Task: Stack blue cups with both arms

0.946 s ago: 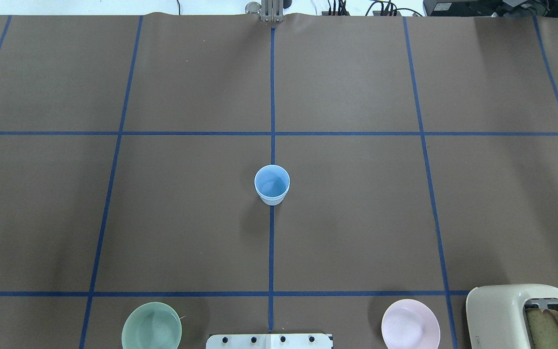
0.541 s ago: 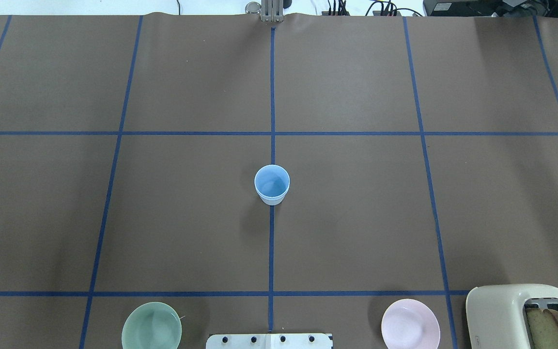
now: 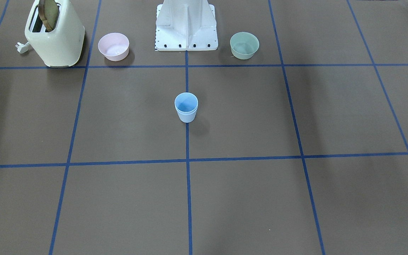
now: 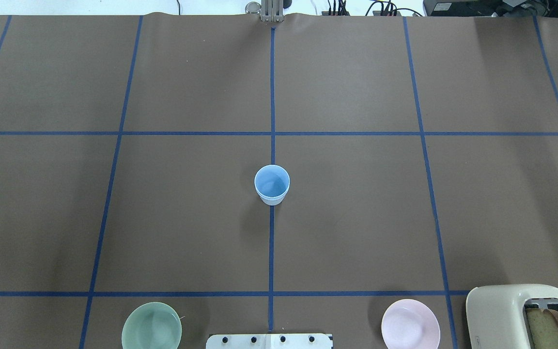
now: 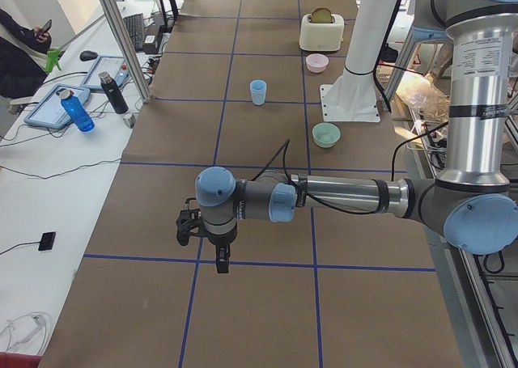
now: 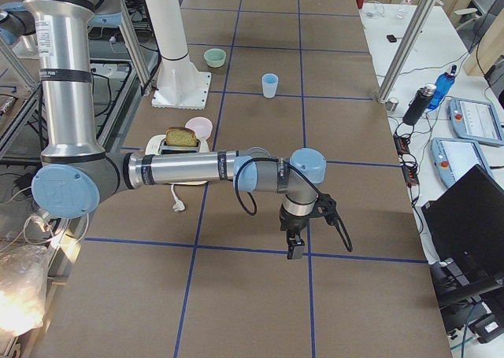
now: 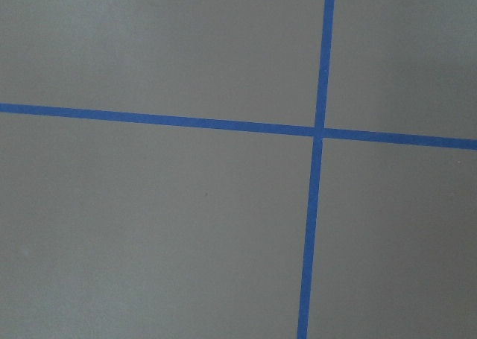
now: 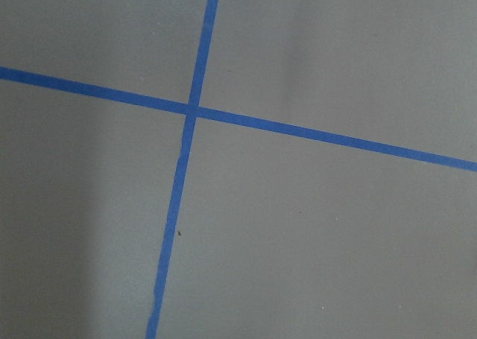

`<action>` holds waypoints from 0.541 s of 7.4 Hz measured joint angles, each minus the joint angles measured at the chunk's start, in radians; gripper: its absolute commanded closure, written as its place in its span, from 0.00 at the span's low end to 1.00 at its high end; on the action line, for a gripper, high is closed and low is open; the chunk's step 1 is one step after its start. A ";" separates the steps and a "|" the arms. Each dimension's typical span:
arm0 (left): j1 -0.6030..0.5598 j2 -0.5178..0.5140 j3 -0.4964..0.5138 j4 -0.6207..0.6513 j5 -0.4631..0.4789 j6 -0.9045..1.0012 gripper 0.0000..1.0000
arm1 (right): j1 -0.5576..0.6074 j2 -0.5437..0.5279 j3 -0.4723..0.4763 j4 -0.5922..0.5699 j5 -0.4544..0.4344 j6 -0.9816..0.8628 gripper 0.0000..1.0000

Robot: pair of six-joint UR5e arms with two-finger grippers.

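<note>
The blue cups (image 4: 271, 184) stand upright at the table's centre on the middle tape line. They show a doubled rim, one nested in the other, and also appear in the front view (image 3: 186, 107). Neither arm is in the overhead or front view. The left gripper (image 5: 220, 259) shows only in the exterior left view, pointing down over the table far from the cups (image 5: 258, 91). The right gripper (image 6: 293, 244) shows only in the exterior right view, also far from the cups (image 6: 270, 84). I cannot tell whether either is open or shut. Both wrist views show only table cover and tape.
A pale green bowl (image 4: 151, 327) and a pink bowl (image 4: 410, 325) sit on either side of the white base mount (image 4: 269, 341). A cream toaster (image 4: 521, 315) with bread stands at the near right corner. Operators' tablets and bottles lie beyond the table's far edge.
</note>
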 measured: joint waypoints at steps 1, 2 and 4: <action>0.000 0.002 0.000 0.001 0.000 0.000 0.01 | 0.000 0.000 -0.002 0.014 0.001 0.000 0.00; 0.000 0.004 -0.001 0.001 -0.001 0.000 0.01 | 0.000 -0.001 0.000 0.019 0.011 0.000 0.00; 0.000 0.006 -0.003 0.002 0.000 -0.001 0.01 | 0.000 -0.001 0.001 0.021 0.038 0.000 0.00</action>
